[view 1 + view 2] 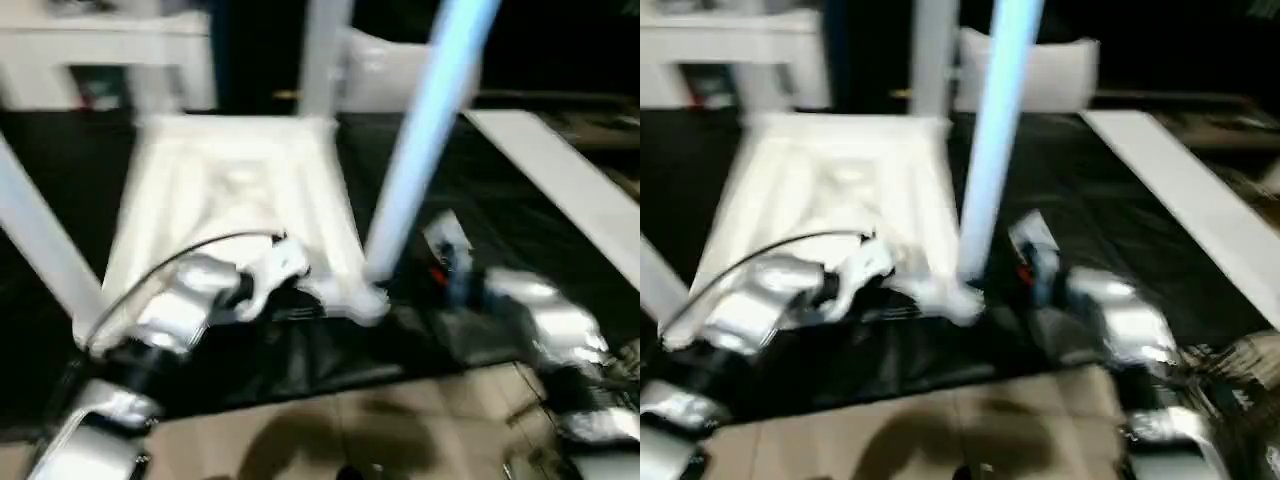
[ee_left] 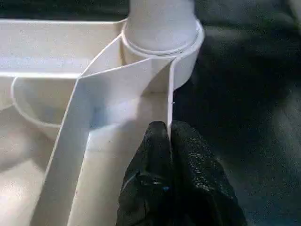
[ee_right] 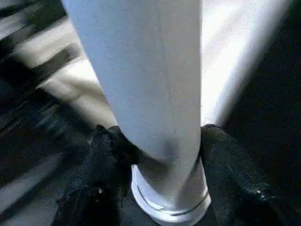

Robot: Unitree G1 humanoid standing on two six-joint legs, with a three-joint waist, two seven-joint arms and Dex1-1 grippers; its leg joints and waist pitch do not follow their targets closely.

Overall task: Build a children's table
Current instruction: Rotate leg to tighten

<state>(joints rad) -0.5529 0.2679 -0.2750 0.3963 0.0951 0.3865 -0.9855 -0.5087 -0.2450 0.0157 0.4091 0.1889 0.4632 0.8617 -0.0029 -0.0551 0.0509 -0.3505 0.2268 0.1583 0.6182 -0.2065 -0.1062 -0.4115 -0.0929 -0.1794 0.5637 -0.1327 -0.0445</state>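
The children's table lies upside down on a black mat, its ribbed top [image 1: 230, 200] facing up. Legs stand in its corner sockets: one at the near right [image 1: 420, 150], one at the far right [image 1: 325, 55], and another at the left [image 1: 35, 240]. My left gripper [image 2: 168, 129] is shut on the thin rim wall of the top, just short of a corner socket [image 2: 162, 52]. My right gripper [image 3: 162, 136] is closed around the near right leg [image 3: 150, 70] just above its socket [image 3: 171, 207], a black finger [image 3: 108, 155] pressing on each side.
A white cabinet [image 1: 100, 50] stands at the back left and a white rounded object [image 1: 400, 70] behind the table. A long white board [image 1: 570, 180] lies on the mat [image 1: 480, 180] to the right. Tan floor [image 1: 350, 430] runs along the near edge.
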